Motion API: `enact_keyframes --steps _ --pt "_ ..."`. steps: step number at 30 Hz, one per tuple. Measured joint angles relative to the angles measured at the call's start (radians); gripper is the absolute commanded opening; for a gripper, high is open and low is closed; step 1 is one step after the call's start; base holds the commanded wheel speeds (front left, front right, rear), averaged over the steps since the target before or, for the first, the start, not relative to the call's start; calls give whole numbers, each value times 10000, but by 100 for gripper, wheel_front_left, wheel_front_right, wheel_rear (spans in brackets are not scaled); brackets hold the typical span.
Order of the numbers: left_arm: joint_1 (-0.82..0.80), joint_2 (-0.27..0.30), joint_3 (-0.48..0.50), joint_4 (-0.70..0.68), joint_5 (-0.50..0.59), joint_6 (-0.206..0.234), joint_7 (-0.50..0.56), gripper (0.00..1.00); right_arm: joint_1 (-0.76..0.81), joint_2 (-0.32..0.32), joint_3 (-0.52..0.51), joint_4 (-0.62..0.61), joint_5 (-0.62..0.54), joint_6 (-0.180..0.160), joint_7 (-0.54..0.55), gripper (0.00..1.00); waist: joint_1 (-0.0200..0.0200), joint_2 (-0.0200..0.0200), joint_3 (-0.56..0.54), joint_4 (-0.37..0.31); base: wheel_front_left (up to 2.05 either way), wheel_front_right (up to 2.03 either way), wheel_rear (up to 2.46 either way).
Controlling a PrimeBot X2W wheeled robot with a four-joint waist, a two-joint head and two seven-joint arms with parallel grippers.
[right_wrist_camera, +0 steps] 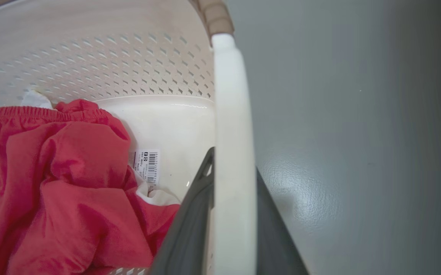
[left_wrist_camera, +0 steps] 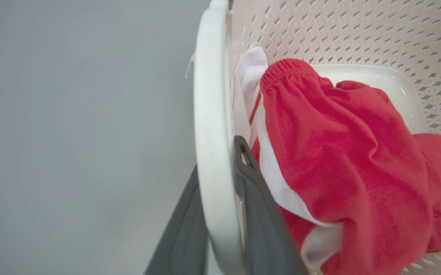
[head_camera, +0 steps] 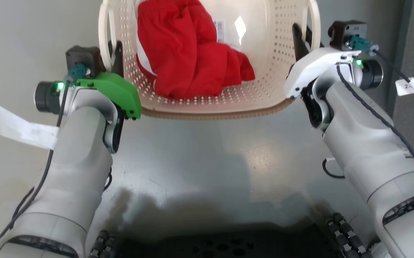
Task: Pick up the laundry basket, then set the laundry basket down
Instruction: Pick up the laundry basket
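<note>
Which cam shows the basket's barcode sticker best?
Right wrist view: the barcode sticker lies flat, bars clear, beside the red garment. Head view has the sticker small, partly behind the garment. In the left wrist view the garment overlies much of the laundry basket bottom.

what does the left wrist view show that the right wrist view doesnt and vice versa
Left wrist view, not the right: the left gripper shut on the left white plastic handle, and a white panel with a red stripe on the crumpled red cloth garment.
Right wrist view, not the left: the right gripper shut on the right white plastic handle, the barcode sticker on the inner bottom, and a piece of brown woven-look rim.
Both: the cream-white perforated plastic laundry basket, that red garment and grey floor.
</note>
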Motion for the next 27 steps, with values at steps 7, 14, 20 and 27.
enact_keyframes --steps 7,14,20,27 --pt "606 -186 -102 633 -370 -2 4 0 502 153 311 692 316 15 0 0 0 0 -766 -26 0 0 0" --pt "1097 -261 -199 1216 -717 -67 13 0 924 284 623 1078 830 123 280 0 -1 0 -1684 -19 0 0 0" --pt "1546 -295 -322 1563 -1162 -182 92 0 1374 314 953 1129 1214 217 568 0 0 0 -2512 -3 0 0 0" --pt "2178 -305 -443 1956 -1434 -332 418 0 2213 341 1438 1216 1718 370 1271 0 0 0 -3502 -12 0 0 0"
